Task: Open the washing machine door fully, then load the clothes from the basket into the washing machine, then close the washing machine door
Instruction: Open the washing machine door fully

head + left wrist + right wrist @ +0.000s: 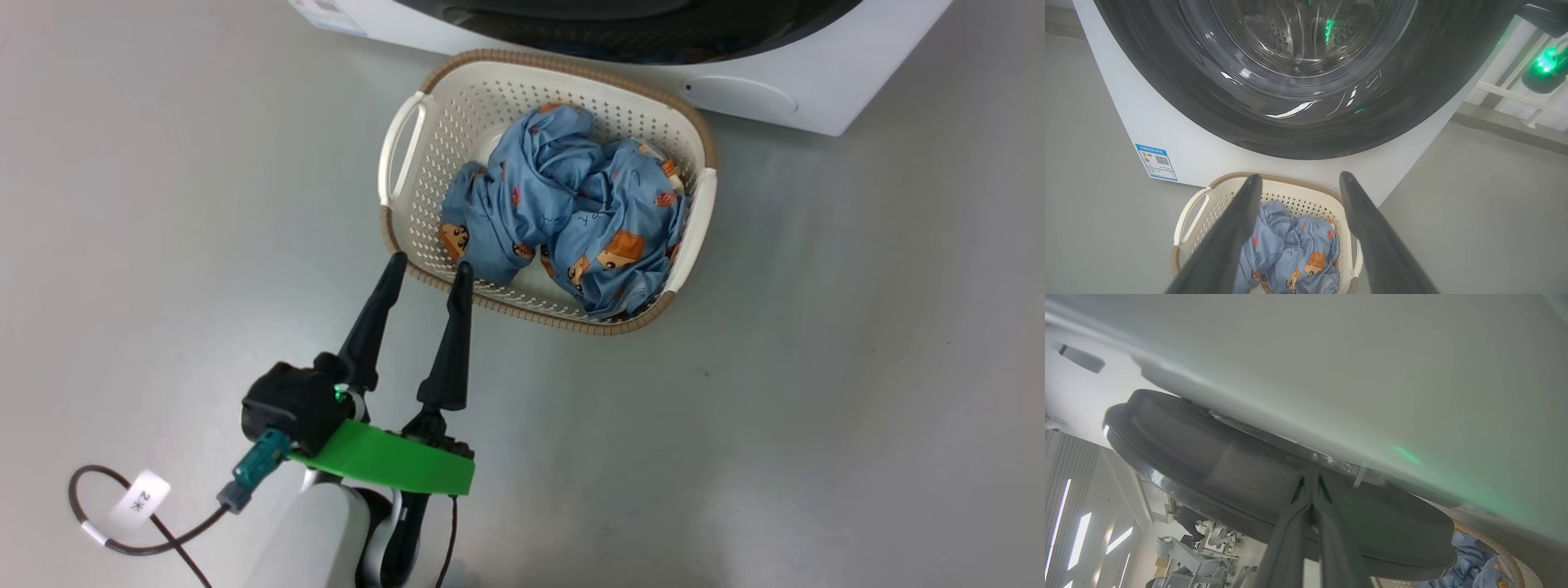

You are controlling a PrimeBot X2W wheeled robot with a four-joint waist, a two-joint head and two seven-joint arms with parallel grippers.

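At the washing machine door seam: right claw, pinched shut; left claw, spread wide, faces the clothes.

A smooth grey floor carries the basket, which stands flat on it. Just behind the basket, the washing machine rests on the same floor, its white base nearly touching the basket's brown rim. A small dark speck lies near the basket.
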